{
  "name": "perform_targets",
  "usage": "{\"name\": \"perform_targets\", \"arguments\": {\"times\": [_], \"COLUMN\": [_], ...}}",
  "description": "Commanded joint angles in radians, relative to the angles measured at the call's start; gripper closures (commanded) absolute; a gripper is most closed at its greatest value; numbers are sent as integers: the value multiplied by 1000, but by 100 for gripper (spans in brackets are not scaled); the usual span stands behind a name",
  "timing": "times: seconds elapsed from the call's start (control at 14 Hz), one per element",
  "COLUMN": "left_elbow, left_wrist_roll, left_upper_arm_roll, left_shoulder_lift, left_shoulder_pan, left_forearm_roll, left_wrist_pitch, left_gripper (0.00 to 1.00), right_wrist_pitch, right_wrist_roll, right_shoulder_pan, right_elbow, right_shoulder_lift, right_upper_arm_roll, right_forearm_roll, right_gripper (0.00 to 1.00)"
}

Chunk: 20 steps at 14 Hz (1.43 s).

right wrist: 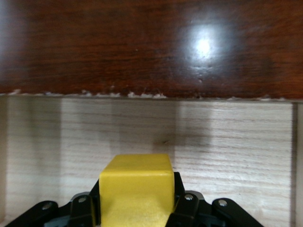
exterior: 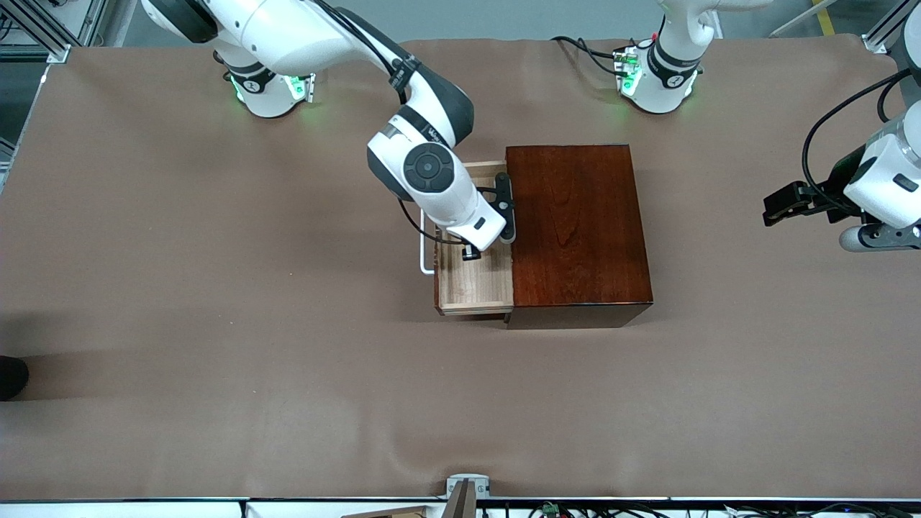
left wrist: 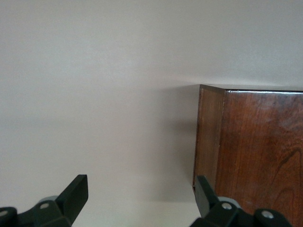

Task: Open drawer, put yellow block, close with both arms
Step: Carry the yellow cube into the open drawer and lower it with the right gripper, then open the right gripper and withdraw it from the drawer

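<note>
The dark reddish-brown wooden box (exterior: 575, 230) stands mid-table with its drawer (exterior: 475, 291) pulled out toward the right arm's end, showing the pale interior and the white bar handle (exterior: 426, 252). My right gripper (exterior: 471, 252) is over the open drawer, shut on the yellow block (right wrist: 136, 189). In the right wrist view the block sits between the fingers (right wrist: 187, 208) above the pale drawer floor (right wrist: 236, 142). The arm hides the block in the front view. My left gripper (exterior: 781, 205) is open and empty, waiting above the table at the left arm's end.
The left wrist view shows the box's corner (left wrist: 260, 151) beside the open gripper (left wrist: 140, 189) and bare table (left wrist: 94, 94). The brown table cover (exterior: 216, 324) spreads all round the box. The arm bases (exterior: 270, 90) stand along the table edge farthest from the front camera.
</note>
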State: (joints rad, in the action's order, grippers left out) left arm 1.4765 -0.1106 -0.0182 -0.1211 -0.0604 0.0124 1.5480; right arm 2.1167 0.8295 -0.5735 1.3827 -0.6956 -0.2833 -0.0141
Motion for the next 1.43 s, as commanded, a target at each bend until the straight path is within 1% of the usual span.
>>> {"name": "perform_targets", "arguments": {"times": [0.0,0.07,0.36,0.57,0.71,0.86,1.0,1.21,1.36], "left_elbow": [35,33,31,31,27,25,24,22,21], "left_wrist_roll": [19,19,16,6,5,3,-3,2,5], "left_upper_arm_roll": [9,9,7,6,4,-3,-3,-3,-3], "left_shoulder_lift": [32,31,26,27,29,27,27,26,18], "left_shoulder_pan": [-9,-9,-10,-10,-13,-12,-12,-7,-15], "left_forearm_roll": [-20,-20,-19,-19,-20,-19,-12,-11,-3], "left_wrist_pitch": [15,15,20,21,26,29,43,57,57], "left_gripper": [0,0,0,0,0,0,0,0,0], "right_wrist_pitch": [16,16,-3,-75,-153,-210,-248,-271,-270], "right_wrist_roll": [-55,-55,-59,-62,-98,-118,-118,-118,-118], "right_shoulder_pan": [-23,-22,-11,1,39,102,206,366,473], "right_elbow": [4,4,2,-4,-4,-2,-2,-1,-2], "right_shoulder_lift": [-5,-4,14,88,138,189,226,264,272], "right_upper_arm_roll": [9,9,6,4,6,9,6,12,18], "right_forearm_roll": [39,37,34,28,28,34,34,37,37], "right_gripper": [75,1,0,0,0,0,0,0,0]}}
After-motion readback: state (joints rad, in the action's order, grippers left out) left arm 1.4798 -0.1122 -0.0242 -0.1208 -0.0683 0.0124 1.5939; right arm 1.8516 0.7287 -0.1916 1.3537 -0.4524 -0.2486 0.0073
